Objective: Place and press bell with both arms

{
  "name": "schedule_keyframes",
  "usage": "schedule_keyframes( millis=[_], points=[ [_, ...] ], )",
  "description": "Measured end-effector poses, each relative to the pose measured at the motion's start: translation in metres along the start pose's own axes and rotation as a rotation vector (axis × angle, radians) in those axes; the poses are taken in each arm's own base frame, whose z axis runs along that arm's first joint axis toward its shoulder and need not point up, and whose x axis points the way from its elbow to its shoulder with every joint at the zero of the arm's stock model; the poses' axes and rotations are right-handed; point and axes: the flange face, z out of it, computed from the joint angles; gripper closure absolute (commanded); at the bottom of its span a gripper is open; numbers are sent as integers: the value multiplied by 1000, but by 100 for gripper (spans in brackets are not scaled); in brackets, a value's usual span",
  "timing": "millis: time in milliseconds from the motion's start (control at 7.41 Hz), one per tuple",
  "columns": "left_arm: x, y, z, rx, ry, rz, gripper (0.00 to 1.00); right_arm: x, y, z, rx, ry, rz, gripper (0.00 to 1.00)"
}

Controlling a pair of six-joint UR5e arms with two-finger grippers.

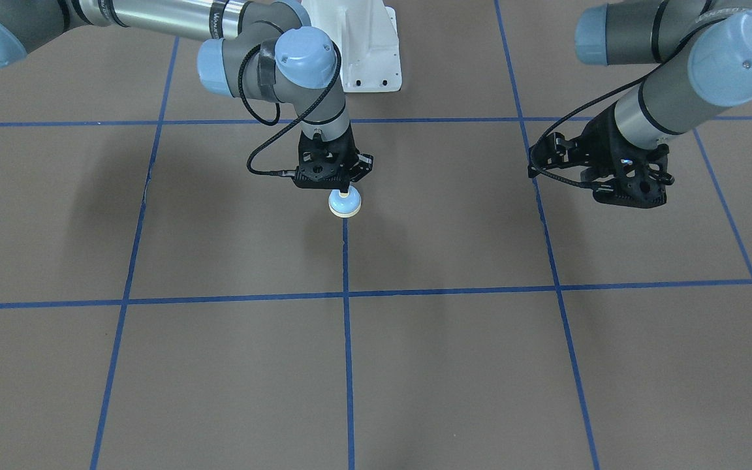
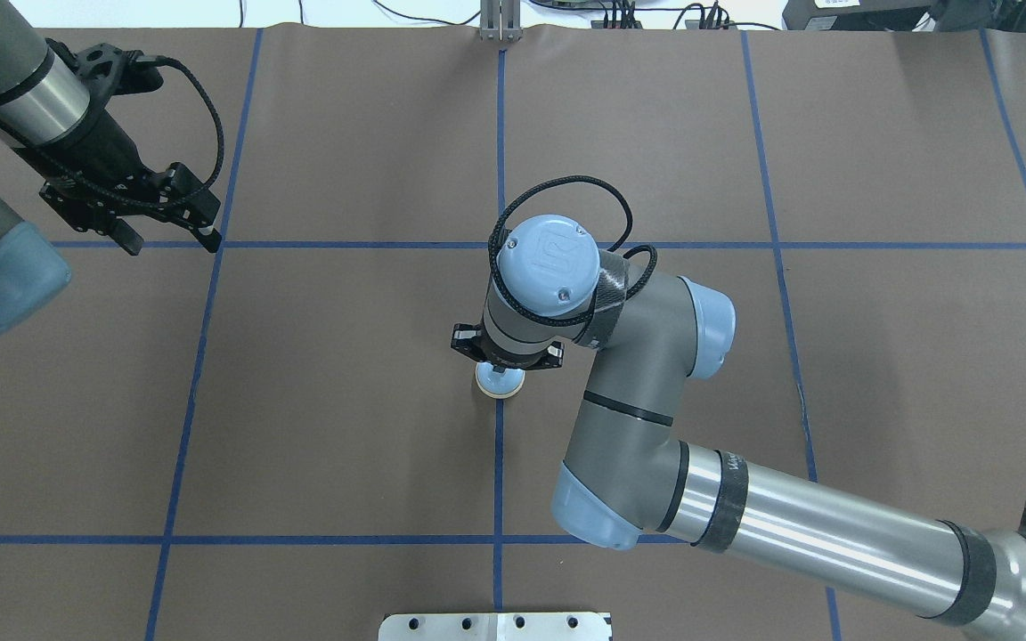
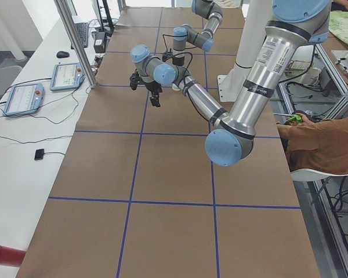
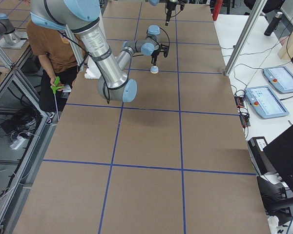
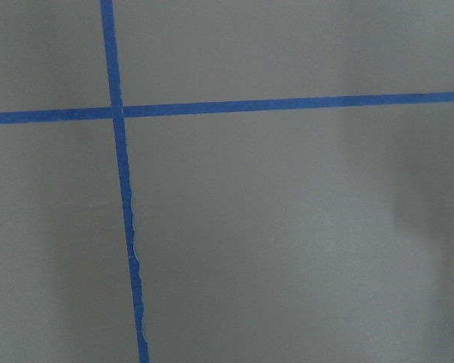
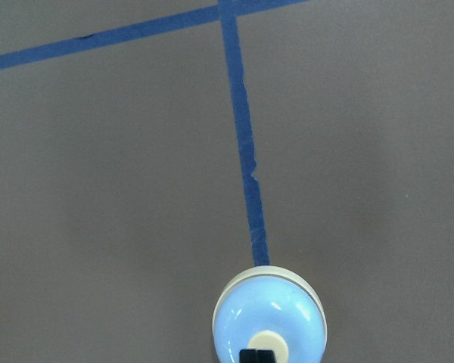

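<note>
The bell (image 1: 344, 204) sits on the bench's (image 1: 219, 365) centre tape line (image 1: 347, 261), the right arm's (image 2: 620, 356) closed jaws touching its button (image 6: 268, 339) in an apparent press, while the left arm's (image 2: 23, 98) open, empty jaws hover well apart, their press apparently yet to come.

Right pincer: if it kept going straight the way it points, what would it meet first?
The bell: the right pincer points straight down onto its cream button and seems to be touching it.
</note>
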Motion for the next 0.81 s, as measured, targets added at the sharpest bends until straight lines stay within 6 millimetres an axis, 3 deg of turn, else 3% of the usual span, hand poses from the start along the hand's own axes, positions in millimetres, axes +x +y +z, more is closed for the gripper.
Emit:
schedule_keyframes(
  millis=[270, 540, 675, 810],
  points=[
    [1, 2, -2, 4, 1, -1, 1, 2, 0, 10, -4, 18, -1, 100],
    [3, 4, -6, 10, 4, 1, 1, 2, -1, 7, -7, 13, -15, 100],
    [3, 4, -6, 11, 5, 1, 1, 4, -8, -7, -6, -6, -11, 100],
    [2, 4, -6, 11, 4, 2, 1, 22, -23, -26, -12, -26, 3, 100]
  ],
)
